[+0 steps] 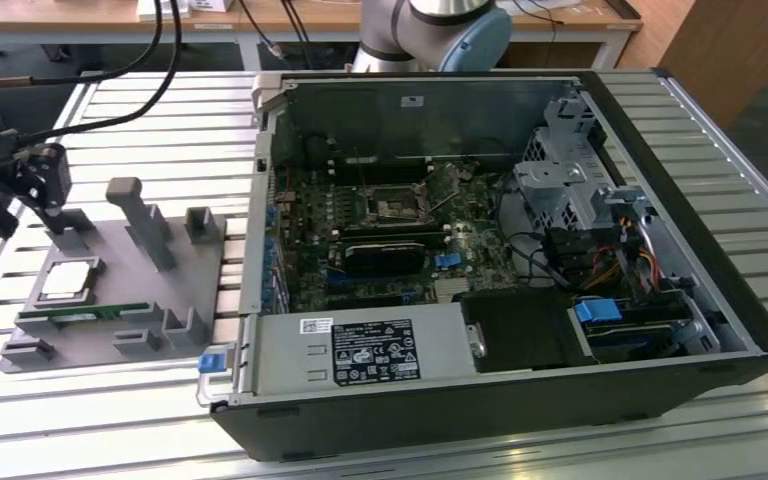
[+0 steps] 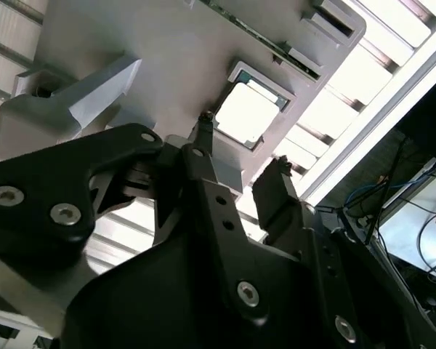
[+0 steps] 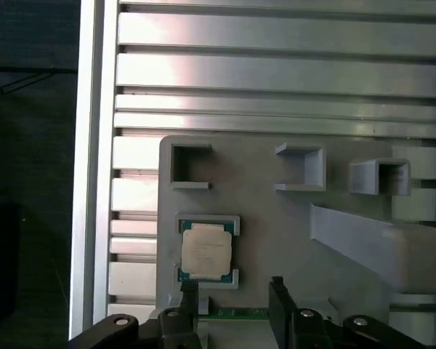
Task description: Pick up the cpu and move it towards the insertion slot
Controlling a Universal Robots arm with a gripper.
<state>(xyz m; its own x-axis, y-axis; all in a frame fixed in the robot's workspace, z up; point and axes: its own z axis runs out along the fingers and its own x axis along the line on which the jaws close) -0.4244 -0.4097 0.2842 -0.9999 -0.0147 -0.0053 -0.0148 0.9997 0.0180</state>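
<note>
The cpu (image 1: 68, 280): exterior view, we record it seated in the grey holder (image 1: 171, 290) on the table (image 1: 117, 110), well apart from the insertion slot (image 1: 395, 205). First wrist view, we note the gripper (image 3: 232, 291) spread, empty, near it. Second wrist view, likewise.

cpu (image 3: 206, 251): silver (green rim) | holder (image 3: 265, 218): grey | gripper (image 3: 232, 286): black | table (image 3: 276, 73): ribbed silver

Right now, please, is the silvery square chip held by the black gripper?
No, the cpu lies in its grey holder, clear of the open gripper.
</note>
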